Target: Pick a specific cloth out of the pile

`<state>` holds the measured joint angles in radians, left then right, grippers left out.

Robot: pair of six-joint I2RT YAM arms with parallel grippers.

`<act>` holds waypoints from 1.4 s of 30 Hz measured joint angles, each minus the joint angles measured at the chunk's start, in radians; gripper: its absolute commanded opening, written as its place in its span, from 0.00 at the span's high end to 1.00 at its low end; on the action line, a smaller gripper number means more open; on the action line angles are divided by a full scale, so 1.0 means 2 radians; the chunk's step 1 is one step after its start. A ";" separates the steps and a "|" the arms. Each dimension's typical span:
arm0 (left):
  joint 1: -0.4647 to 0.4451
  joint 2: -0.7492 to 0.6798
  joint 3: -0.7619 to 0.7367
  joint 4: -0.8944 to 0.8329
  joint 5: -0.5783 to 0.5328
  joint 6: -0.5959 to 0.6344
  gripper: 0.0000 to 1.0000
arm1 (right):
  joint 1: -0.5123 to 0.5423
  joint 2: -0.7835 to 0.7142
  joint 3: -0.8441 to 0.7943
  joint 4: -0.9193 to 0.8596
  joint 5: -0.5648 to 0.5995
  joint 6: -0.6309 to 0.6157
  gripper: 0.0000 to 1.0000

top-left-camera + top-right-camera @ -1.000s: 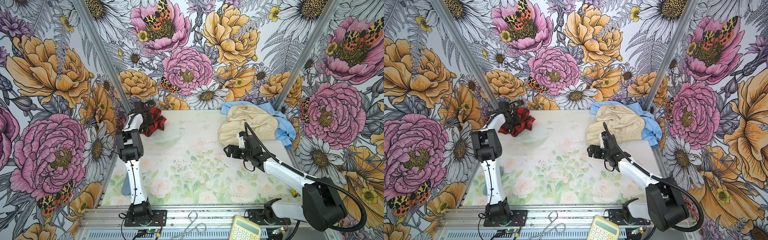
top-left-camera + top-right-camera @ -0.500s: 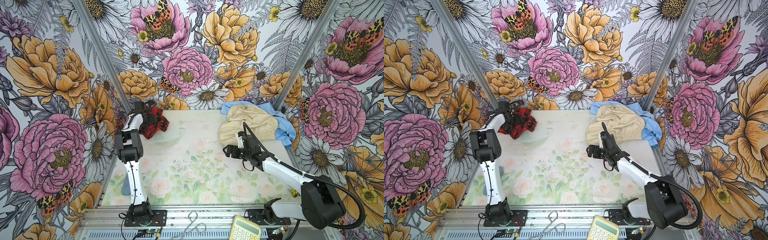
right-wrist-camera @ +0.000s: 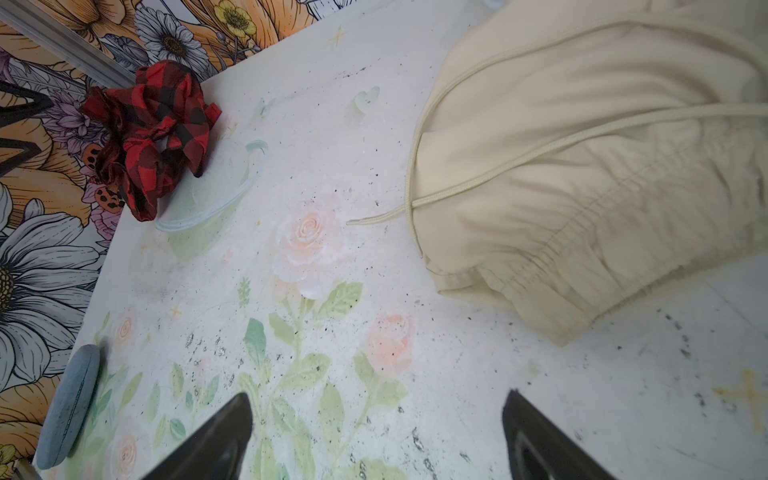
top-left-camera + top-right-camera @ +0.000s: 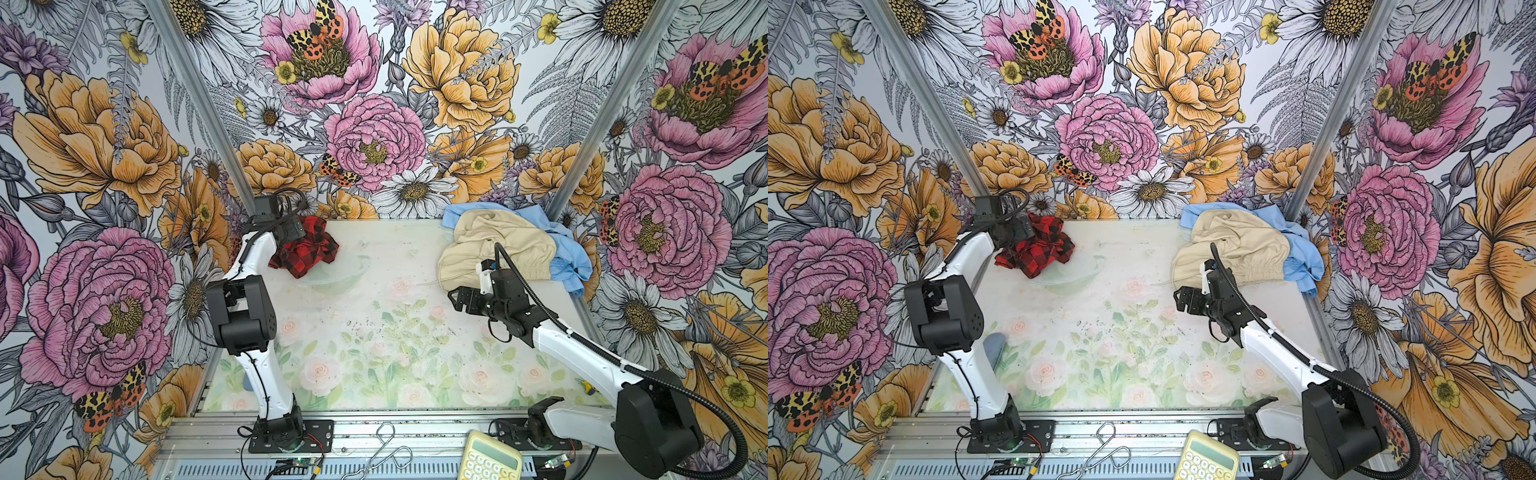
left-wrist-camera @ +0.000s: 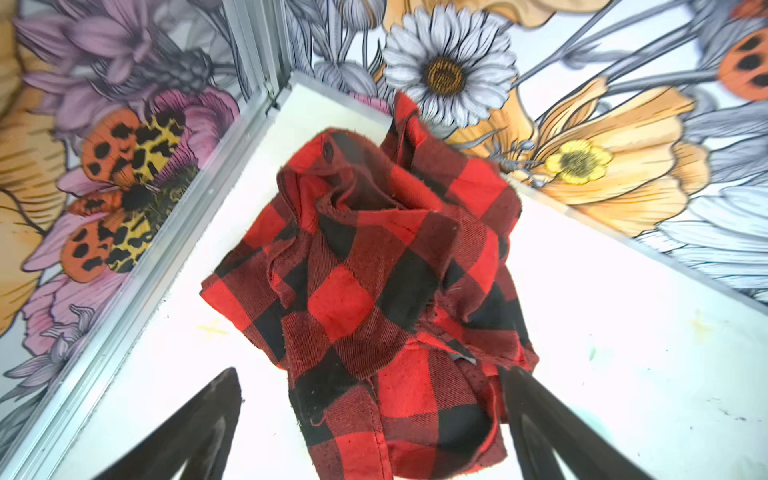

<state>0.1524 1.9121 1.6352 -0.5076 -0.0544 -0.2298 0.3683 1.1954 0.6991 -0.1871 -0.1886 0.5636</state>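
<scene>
In both top views the cloth (image 4: 307, 253) is seen crumpled at the upper left of the table (image 4: 374, 332), the pile (image 4: 498, 245) at upper right. In the left wrist view the left gripper (image 5: 372, 370) is shown spread wide, the cloth lying ungripped between the jaws. In the right wrist view the right gripper (image 3: 378, 392) is shown wide open, empty.

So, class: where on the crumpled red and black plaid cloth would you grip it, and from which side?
Pinch a raised fold on top of the plaid cloth, coming down from above with the open left gripper. It lies bunched in the corner, so the walls likely crowd a sideways approach.
</scene>
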 measured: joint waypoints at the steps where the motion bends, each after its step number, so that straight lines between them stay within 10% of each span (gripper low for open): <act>1: -0.001 -0.016 -0.019 0.013 -0.001 0.000 0.01 | 0.000 -0.009 -0.002 -0.001 0.000 0.000 0.06; 12: -0.109 -0.283 -0.368 0.230 -0.162 0.041 0.01 | -0.018 -0.095 -0.032 -0.019 0.005 -0.008 0.05; 23: -0.177 -0.324 -0.679 0.508 -0.291 0.053 0.01 | -0.062 -0.307 -0.128 -0.027 0.124 -0.094 0.00; 34: -0.148 -0.175 -0.710 0.812 -0.212 0.140 0.01 | -0.067 -0.302 -0.186 0.024 0.288 -0.151 0.00; 42: -0.131 -0.167 -0.684 0.829 -0.177 0.145 0.01 | -0.089 -0.164 -0.244 0.221 0.333 -0.205 0.01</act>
<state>-0.1097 1.5791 0.2676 1.1500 -0.4084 0.0593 0.1902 0.8665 0.2115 0.2543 0.4782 0.1543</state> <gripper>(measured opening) 0.987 0.995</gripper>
